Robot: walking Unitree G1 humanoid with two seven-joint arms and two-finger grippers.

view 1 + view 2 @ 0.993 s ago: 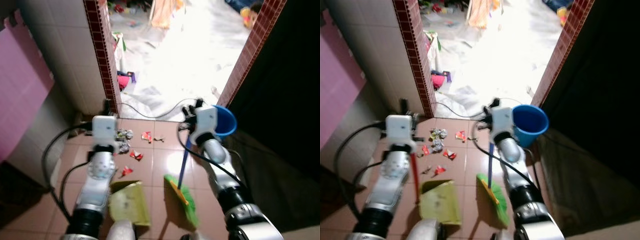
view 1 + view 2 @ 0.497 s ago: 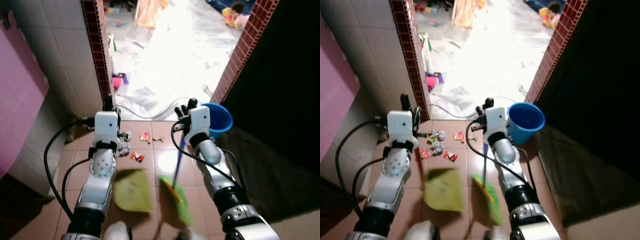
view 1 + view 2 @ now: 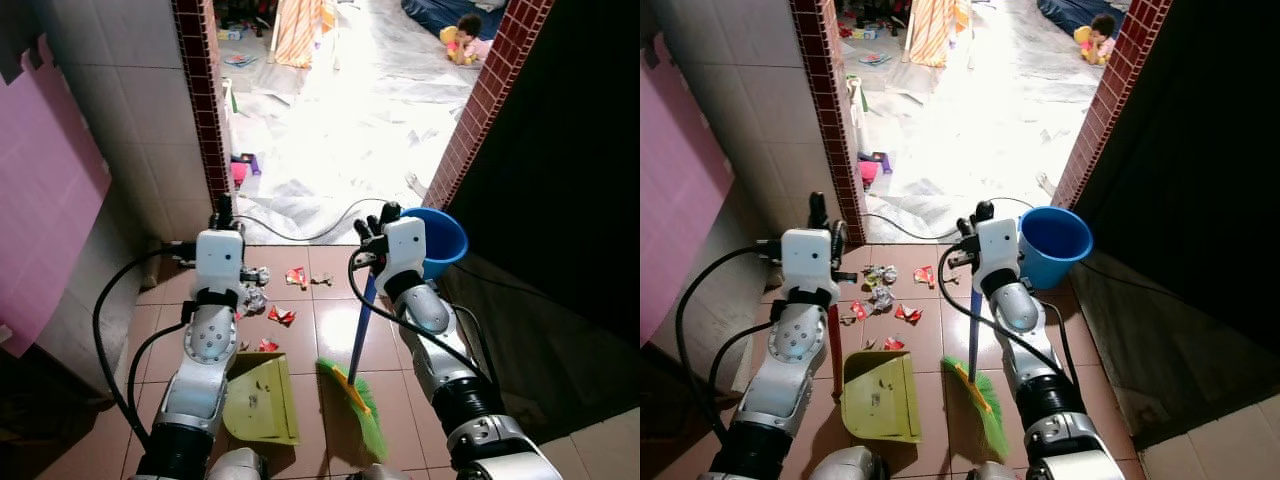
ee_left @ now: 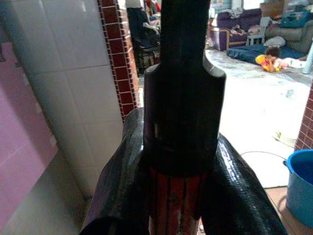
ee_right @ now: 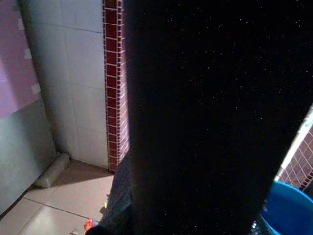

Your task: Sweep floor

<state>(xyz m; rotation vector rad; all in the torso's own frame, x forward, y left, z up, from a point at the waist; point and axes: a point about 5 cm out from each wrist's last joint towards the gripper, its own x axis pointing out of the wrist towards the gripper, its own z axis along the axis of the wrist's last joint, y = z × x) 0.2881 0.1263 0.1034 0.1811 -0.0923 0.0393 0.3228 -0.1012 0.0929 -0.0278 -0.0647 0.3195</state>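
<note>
Standing on a brown tiled floor (image 3: 320, 420) before a doorway framed by red brick pillars (image 3: 207, 110). Right gripper (image 3: 973, 222) closed around the blue handle of a broom (image 3: 974, 385), green bristles resting on the tiles just right of a yellow-green dustpan (image 3: 878, 395). Left gripper (image 3: 823, 215) clamped on the dustpan's red handle (image 4: 171, 200), pan lying flat on the floor. Scattered ahead of the pan: red and silver wrapper scraps (image 3: 280, 300), spread between the two arms near the threshold. Blue bucket (image 3: 1052, 243) just beside the right arm, against the right pillar. Black cable (image 3: 300, 232) curving across the doorway beyond the litter. White tiled wall and pink panel (image 3: 50, 220) on the left. Farther off, on the bright floor of the next room, a person (image 3: 462, 40) lying down.
</note>
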